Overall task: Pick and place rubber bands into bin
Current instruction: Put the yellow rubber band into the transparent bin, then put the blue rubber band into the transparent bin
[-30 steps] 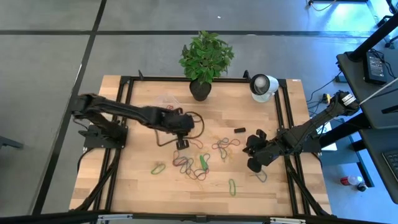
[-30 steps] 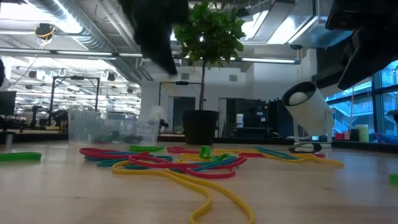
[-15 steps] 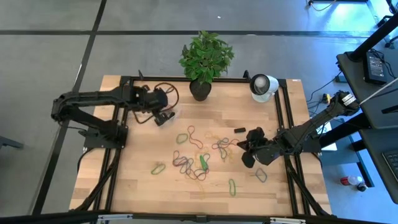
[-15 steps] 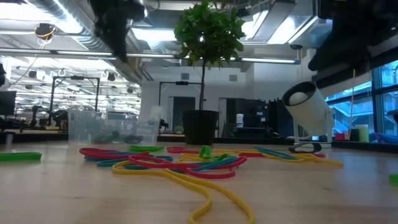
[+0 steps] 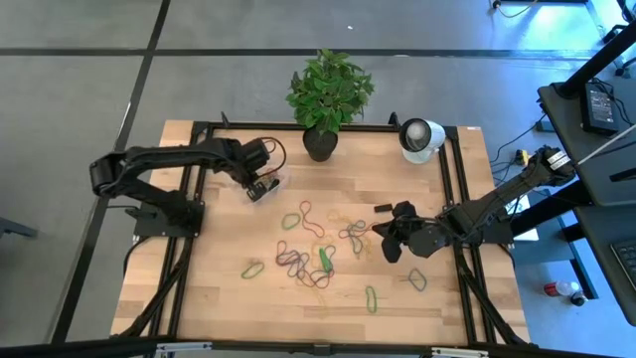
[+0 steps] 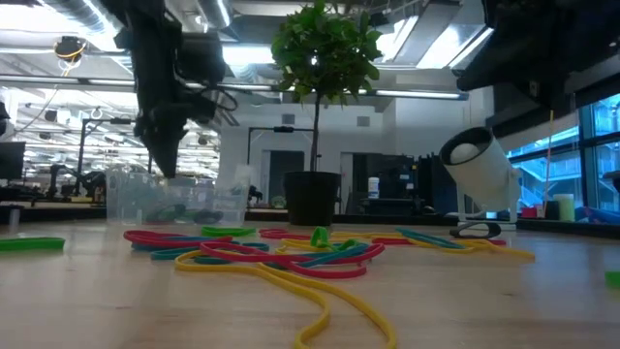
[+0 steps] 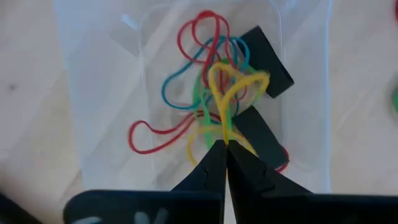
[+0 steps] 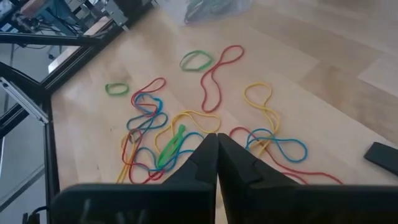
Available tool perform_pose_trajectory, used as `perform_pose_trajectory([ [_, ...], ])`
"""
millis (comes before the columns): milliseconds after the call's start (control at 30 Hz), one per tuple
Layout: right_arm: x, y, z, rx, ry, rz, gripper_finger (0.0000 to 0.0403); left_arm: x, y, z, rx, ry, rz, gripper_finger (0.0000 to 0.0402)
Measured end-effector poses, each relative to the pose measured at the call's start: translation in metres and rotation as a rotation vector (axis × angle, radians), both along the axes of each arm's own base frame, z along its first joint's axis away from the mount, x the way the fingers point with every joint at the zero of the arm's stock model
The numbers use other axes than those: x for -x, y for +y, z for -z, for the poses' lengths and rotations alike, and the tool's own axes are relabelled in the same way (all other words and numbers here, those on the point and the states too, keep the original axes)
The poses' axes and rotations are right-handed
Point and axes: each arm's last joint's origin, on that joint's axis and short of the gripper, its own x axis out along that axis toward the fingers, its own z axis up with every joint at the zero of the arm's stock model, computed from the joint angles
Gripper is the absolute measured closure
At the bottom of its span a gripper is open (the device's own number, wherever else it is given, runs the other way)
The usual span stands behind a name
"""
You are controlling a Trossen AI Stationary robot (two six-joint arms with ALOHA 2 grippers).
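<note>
The left claw [image 7: 222, 144], fingers pressed together on a yellow rubber band [image 7: 231, 87], hangs directly over the bin [image 7: 93, 93], a clear plastic container near the tabletop's far left part, beside the black plant pot [image 5: 320, 145]. Inside the bin lie several bands already delivered: red, blue, green and yellow loops tangled together. The right claw [image 8: 217, 144], fingers together and gripping nothing visible, hovers above the main scatter of rubber bands [image 5: 316, 249] at the tabletop's middle. The task is judged partly done: a handful of bands are binned and one more is about to be released, while well over a dozen loops remain on the wood, including a green one [image 5: 371, 296] toward the near edge and a dark one [image 5: 417, 279] near the right arm. The tabletop [image 5: 219, 288] is pale wooden board framed by black rails; a white round camera-like object [image 5: 421, 136] stands at the far right corner. Beyond it lies grey flooring, and the low view shows a bright open workshop.
</note>
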Motion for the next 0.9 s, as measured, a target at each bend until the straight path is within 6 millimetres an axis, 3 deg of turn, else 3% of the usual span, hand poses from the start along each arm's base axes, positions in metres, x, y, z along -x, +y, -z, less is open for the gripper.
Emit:
perform_pose_trajectory([
  [133,0.000,0.000,0.000,-0.005,-0.004,0.003,0.0391,0.000,0.001,0.002,0.013,0.000,-0.023,0.0378],
  [400,0.000,0.000,0.000,-0.004,-0.004,0.003,0.0391,0.000,0.001,-0.002,0.014,0.010,-0.028,0.0291],
  [700,0.000,0.000,0.000,0.020,0.004,-0.014,0.0391,-0.014,0.003,-0.047,-0.018,-0.110,-0.078,0.0263],
  [900,0.000,0.000,0.000,0.022,0.004,-0.015,0.0391,-0.022,-0.020,-0.071,0.030,-0.253,-0.050,0.0276],
])
